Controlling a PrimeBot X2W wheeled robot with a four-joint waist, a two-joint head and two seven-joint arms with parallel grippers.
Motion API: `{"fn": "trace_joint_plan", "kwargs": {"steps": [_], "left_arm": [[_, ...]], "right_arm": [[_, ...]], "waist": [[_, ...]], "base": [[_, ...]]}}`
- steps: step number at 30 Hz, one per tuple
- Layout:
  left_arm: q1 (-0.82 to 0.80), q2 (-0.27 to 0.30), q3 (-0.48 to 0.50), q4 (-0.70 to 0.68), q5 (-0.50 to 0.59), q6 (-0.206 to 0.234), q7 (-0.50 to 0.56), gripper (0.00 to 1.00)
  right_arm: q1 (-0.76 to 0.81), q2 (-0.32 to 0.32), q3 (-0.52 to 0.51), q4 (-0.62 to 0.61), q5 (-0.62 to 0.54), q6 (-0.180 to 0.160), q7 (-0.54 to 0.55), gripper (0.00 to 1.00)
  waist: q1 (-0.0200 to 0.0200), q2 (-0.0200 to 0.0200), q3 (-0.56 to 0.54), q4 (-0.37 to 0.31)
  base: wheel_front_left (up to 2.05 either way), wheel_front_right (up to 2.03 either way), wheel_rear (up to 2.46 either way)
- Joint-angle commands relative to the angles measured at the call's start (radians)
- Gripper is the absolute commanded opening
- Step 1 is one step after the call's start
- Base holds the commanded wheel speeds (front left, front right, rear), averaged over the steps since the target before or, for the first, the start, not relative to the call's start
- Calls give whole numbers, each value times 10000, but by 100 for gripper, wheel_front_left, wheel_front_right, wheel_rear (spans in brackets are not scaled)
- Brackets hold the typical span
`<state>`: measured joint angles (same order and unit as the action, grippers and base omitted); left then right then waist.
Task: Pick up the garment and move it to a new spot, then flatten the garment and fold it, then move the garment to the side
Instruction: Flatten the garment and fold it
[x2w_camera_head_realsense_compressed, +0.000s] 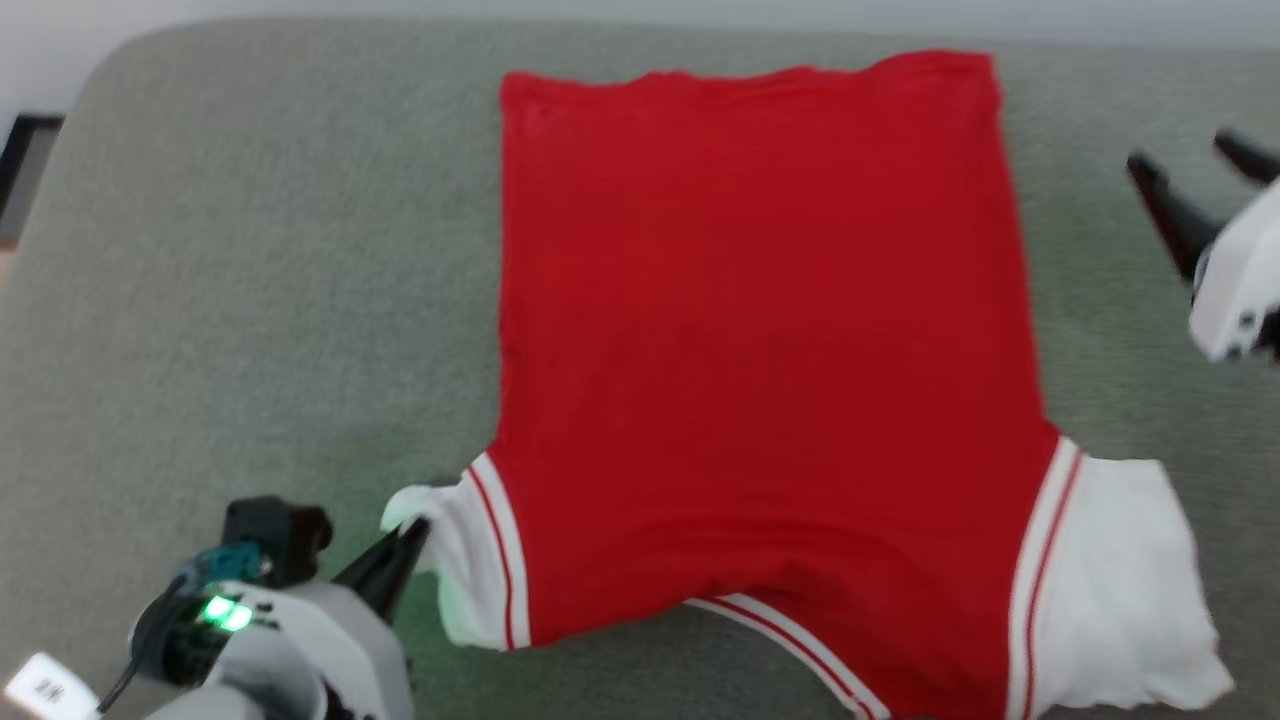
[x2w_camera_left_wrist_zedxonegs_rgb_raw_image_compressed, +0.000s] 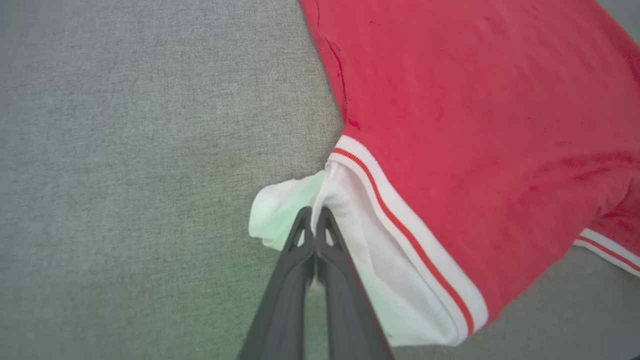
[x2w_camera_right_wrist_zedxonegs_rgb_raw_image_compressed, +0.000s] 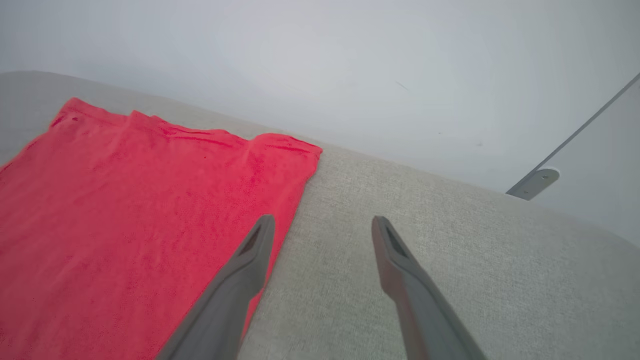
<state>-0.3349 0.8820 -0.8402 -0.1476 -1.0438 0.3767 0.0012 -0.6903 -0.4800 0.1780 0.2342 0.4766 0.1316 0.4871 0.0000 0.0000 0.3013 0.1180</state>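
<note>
Closest in, the left gripper (x2w_camera_head_realsense_compressed: 405, 545) has its two dark fingers pressed together, pinching the bunched edge of the shirt's (x2w_camera_head_realsense_compressed: 760, 350) white left sleeve (x2w_camera_head_realsense_compressed: 455, 560). Its wrist view shows the fingertips (x2w_camera_left_wrist_zedxonegs_rgb_raw_image_compressed: 305, 225) meeting on a raised fold of that cloth. The right gripper (x2w_camera_head_realsense_compressed: 1180, 150) stands spread and holds nothing. It hangs above the grey cushion (x2w_camera_head_realsense_compressed: 250, 250) just beside the shirt's far right corner, apart from the cloth, with a pale wall (x2w_camera_right_wrist_zedxonegs_rgb_raw_image_compressed: 350, 75) beyond. The shirt lies nearly flat on the cushion, plain red side up, and no print shows. Its long axis runs from near to far: the hem (x2w_camera_head_realsense_compressed: 750, 75) points away from the robot, and the striped neck trim (x2w_camera_head_realsense_compressed: 790, 630) lies at the near edge. The right sleeve (x2w_camera_head_realsense_compressed: 1120, 590) is spread out to the side, while the left one is crumpled at the pinch. The cloth appears light, soft and limp, so it will likely sag and fold wherever it goes unsupported, and a pull at one point will probably drag wrinkles across the body. Good places to take hold seem to be edges and corners, such as the sleeve cuffs, shoulders or hem corners, ideally two at once to keep the panel taut.
</note>
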Motion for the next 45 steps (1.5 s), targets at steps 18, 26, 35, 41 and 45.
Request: {"fn": "trace_joint_plan", "kwargs": {"steps": [18, 26, 35, 41, 45], "left_arm": [[-1782, -1945, -667, 1373, 721, -1407, -179, 0], [-1892, -2340, -849, 2077, 684, -1765, -276, 0], [-1929, -2255, -757, 2610, 602, -1885, -372, 0], [-1837, -1973, -619, 2654, 528, -1838, -406, 0], [-1621, -1624, -470, 2468, 441, -1678, -437, 0]], "right_arm": [[-5884, 429, 149, 7852, -1557, -19, 182, 100], [-6599, 659, -494, 10066, -2213, -13, 1279, 100], [-6485, 510, -684, 10833, -3338, -19, 3009, 0], [-6157, 1295, -337, 10694, -3099, -6, 3148, 0], [-5472, 1654, 482, 9964, -2414, 30, 3219, 0]], "waist": [[0, 0, 2421, 2599], [0, 0, 2672, 2971], [0, 0, 2490, 2750], [0, 0, 1912, 2159], [0, 0, 1379, 1607]], "base": [[0, 0, 0], [0, 0, 0], [0, 0, 0], [0, 0, 0], [0, 0, 0]]}}
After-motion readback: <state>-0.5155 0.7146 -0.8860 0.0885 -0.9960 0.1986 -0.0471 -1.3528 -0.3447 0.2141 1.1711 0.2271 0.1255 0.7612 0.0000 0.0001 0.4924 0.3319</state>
